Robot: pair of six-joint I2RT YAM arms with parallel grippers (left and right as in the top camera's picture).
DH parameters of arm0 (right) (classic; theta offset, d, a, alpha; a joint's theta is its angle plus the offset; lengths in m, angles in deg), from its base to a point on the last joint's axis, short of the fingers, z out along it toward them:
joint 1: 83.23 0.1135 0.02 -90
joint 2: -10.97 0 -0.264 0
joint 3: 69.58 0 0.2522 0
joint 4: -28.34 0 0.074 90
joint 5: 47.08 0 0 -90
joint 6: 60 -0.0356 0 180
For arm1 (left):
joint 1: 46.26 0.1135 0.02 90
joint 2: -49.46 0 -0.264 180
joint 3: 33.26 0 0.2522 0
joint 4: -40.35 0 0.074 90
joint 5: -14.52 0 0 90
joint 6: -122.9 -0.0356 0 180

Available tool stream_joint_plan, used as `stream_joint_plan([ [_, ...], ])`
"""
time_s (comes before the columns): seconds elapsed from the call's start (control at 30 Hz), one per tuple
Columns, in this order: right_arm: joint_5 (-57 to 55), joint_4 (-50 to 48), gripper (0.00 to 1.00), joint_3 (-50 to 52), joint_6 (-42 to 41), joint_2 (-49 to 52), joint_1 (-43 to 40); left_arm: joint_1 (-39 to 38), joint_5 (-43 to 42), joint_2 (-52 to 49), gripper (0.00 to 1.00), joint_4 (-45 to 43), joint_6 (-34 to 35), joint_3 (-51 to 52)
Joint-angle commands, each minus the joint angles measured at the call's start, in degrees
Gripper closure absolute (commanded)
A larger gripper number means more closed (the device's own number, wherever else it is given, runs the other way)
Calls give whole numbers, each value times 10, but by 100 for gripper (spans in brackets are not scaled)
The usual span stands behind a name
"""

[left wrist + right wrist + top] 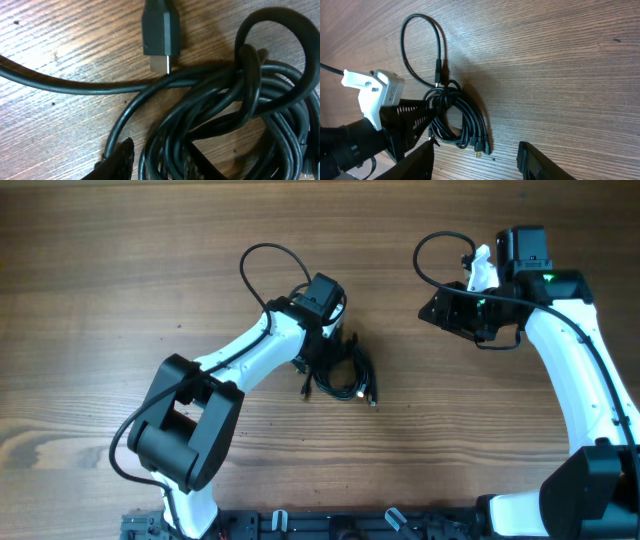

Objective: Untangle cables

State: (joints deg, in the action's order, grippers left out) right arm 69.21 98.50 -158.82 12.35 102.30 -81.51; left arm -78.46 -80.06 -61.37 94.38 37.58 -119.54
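The left fingers point(120, 159) are down at the edge of the cables point(345, 375). Their dark tips sit fairly close together with a few black strands running between them, and I cannot tell whether they pinch those strands or only straddle them. Behind them the left arm point(250, 350) reaches from its base at the near edge, slanting across the tabletop point(100, 280) to the middle, with its wrist tipped down over the bundle. The right fingers point(422, 162) stand wide apart and hold nothing. The right arm point(570, 370) rises from the near right corner and bends over to the left, so its fingers are aimed toward the bundle but well apart from it. The cables are thin, glossy black cords wound into one loose oval coil in the middle of the tabletop, with strands crossing and one turn hooked over the rest. The coil's long axis runs on a diagonal, from the end under the left fingers to the far end. There, metal-tipped plug ends point(479, 150) stick out, pointing away from the left fingers and toward the near edge. One cord leaves the coil in a wide open loop point(417, 40) and curves back. Its black plug point(160, 30) lies flat, metal tip pointing at the coil and just short of it.
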Motion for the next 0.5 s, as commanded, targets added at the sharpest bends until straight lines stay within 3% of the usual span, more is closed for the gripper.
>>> stream_joint_plan([
  [0.0, -8, -2, 44, -9, 10, 6, 3, -6, -12, 3, 67, 7, 21, -6],
  [0.23, -8, 1, 44, -9, 9, 8, 3, -6, -12, 2, 78, 7, 38, -6],
  [0.47, -8, 2, 44, -9, 10, 11, 3, -27, -11, -15, 79, -3, 62, 0],
])
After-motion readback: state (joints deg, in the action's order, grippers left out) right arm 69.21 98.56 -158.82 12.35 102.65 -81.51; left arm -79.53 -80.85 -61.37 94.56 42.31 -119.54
